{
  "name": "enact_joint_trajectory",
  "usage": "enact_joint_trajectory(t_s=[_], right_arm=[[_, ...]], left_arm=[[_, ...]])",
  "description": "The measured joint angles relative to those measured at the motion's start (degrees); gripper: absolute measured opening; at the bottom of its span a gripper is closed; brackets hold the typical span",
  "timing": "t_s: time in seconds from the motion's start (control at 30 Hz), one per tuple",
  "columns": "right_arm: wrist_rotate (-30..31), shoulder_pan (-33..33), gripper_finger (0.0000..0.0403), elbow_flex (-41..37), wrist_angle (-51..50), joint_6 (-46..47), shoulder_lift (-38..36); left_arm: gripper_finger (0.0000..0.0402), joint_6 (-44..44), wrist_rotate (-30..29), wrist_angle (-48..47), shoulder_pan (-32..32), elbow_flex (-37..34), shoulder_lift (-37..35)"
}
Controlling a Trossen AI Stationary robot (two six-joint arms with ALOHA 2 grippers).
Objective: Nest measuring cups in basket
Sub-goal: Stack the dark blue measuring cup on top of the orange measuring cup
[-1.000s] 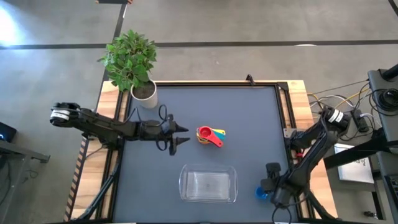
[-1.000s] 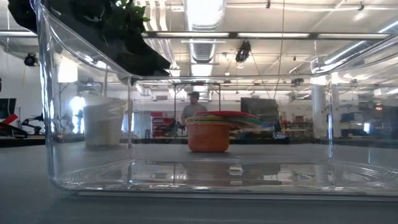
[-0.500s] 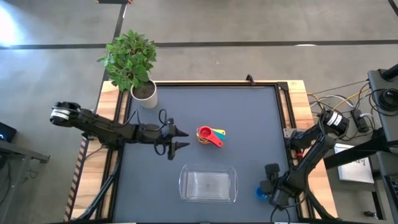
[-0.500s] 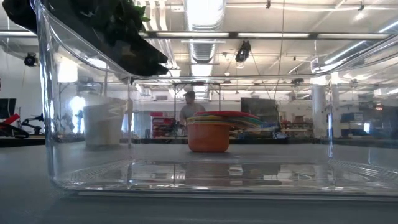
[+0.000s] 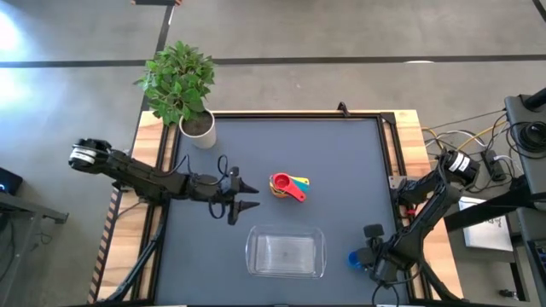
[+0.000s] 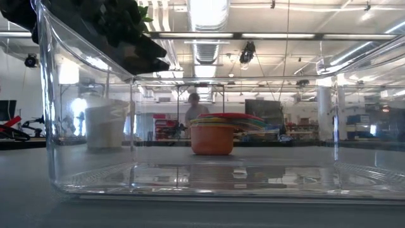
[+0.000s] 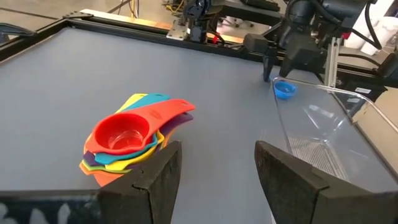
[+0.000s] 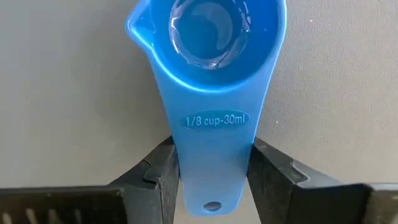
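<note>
The blue measuring cup (image 8: pixel 208 37) sits near the table's front right, just right of the clear basket (image 5: pixel 249 251). My right gripper (image 8: pixel 212 174) stands over the cup's handle, shut on it. The other measuring cups form a nested stack (image 5: pixel 286 186) at the table's middle, with the red one (image 7: pixel 124 134) on top and their handles fanned out. My left gripper (image 5: pixel 254 195) hovers open just left of the stack and touches nothing. In the low view the stack (image 6: pixel 212 136) shows through the basket's wall (image 6: pixel 44 126). My right gripper pinches the blue cup's flat handle (image 8: pixel 211 155) between its two fingers (image 8: pixel 163 171), one on each long edge, near the free end with the hole. The fingers come from above, pointing down, and lie across the handle. The cup is level, bowl up; whether it is off the mat I cannot tell.
A white plant pot (image 5: pixel 199 130) with a leafy plant stands at the far left corner. The mat's raised frame (image 5: pixel 388 145) runs along the table's right side, with cables beyond it. A person (image 6: pixel 193 111) stands far back in the room.
My left gripper has drifted a little toward the table's near edge, staying open beside the stack. The blue cup under my right gripper now shows slightly closer to the basket.
</note>
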Motion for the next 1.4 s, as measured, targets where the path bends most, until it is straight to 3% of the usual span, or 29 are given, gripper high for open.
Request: enact_joint_trajectory(t_s=[0.4,0.77,0.97,1.2,1.4], right_arm=[[1.35,-0.19,0.0140,0.04,-0.07,-1.98,-0.21],[20.79,-8.09,0.0141,4.00,-8.16,1.30,-8.33],[28.53,-16.23,0.0141,7.19,-7.75,-7.90,-12.72],[27.39,-31.98,0.0142,11.57,-2.22,-23.93,-11.02],[18.55,-45.56,0.0142,16.57,-0.12,-34.06,-7.56]], left_arm=[[0.0187,0.00,-0.09,0.12,-0.26,0.00,0.00],[0.0187,-0.01,-0.13,2.45,-0.26,0.00,-0.02],[0.0187,-0.02,-0.26,2.84,-0.37,0.00,-0.01],[0.0187,-0.01,-1.05,2.95,-0.50,0.00,-0.02],[0.0187,0.10,-1.05,2.91,-0.50,0.00,-0.02]])
